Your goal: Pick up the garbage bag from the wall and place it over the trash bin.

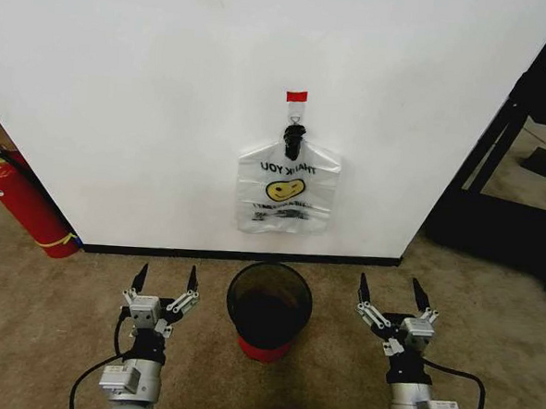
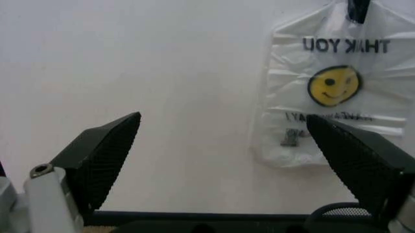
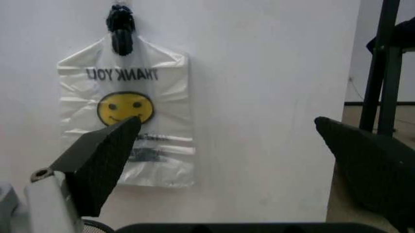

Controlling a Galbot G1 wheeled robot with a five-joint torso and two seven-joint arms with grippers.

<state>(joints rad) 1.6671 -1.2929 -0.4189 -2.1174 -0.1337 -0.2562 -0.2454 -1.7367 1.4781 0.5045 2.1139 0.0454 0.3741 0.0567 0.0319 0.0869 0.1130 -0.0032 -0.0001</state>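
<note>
White wall holds one garbage bag above one trash bin; left tool and right tool released.

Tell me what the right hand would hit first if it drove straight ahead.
Probably the bare wall, just beside the garbage bag. The right hand, fingers open, points there with nothing between, though depth is unclear.

A brown carpeted floor is seen below a broad plain white wall, along whose foot a black baseboard is run. A red fire extinguisher is leaned at the wall's left end. To the right, past the wall's corner, a black metal frame is stood on the floor.
</note>
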